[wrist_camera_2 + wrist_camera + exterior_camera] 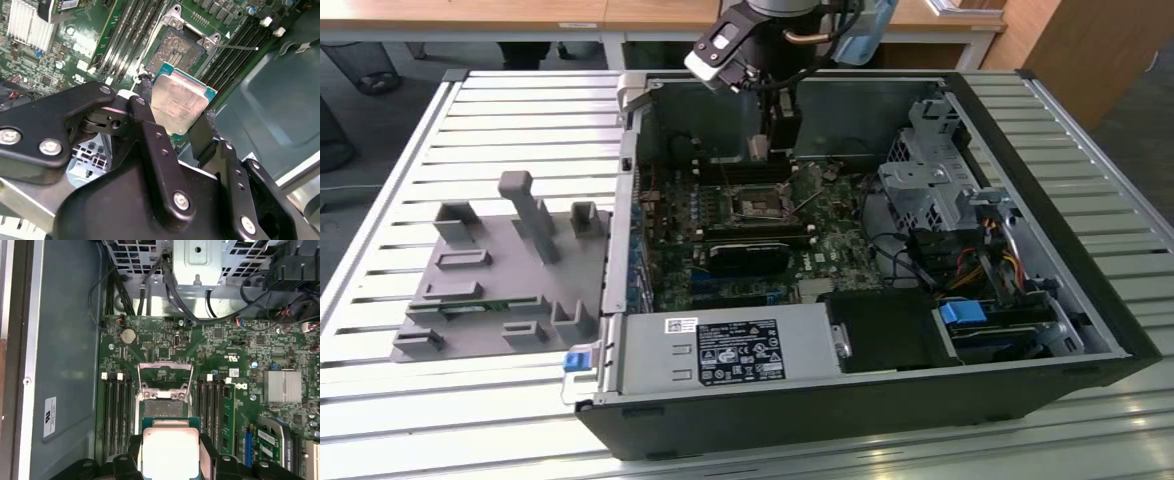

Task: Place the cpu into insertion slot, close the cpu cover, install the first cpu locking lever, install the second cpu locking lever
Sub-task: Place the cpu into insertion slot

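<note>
Jaws tight on the cpu (179,102)

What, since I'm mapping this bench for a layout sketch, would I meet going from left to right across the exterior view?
Grey moulded fixture → insertion slot → metal drive cage.
</note>
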{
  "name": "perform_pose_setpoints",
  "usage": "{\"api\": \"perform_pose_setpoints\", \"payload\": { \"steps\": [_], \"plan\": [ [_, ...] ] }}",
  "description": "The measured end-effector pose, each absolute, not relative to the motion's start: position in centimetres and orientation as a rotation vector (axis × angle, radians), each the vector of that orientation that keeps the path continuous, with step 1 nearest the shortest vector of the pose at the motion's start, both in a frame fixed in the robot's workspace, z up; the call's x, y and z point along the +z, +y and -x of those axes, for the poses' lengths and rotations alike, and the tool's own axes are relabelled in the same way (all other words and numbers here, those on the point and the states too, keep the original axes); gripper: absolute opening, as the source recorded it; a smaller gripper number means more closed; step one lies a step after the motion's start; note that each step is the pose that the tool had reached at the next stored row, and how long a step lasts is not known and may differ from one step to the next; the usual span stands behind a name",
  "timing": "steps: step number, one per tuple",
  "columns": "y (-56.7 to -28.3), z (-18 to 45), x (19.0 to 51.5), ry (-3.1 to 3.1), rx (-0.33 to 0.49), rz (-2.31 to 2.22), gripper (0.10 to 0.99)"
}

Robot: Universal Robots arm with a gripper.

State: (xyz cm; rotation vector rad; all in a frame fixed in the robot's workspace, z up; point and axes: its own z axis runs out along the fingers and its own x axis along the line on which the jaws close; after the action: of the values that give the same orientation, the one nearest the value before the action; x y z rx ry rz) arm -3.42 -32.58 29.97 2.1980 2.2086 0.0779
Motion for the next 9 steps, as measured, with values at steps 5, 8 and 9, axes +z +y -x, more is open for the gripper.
{"api": "perform_pose_setpoints", "payload": {
  "steps": [5,8,9],
  "plan": [
    [-32.4,3.4,29.1,2.211,0.075,-2.195,0.537],
    [-32.4,3.4,28.7,2.215,0.071,-2.192,0.537],
    [-32.4,3.4,28.5,2.218,0.071,-2.189,0.537]
  ]
}}
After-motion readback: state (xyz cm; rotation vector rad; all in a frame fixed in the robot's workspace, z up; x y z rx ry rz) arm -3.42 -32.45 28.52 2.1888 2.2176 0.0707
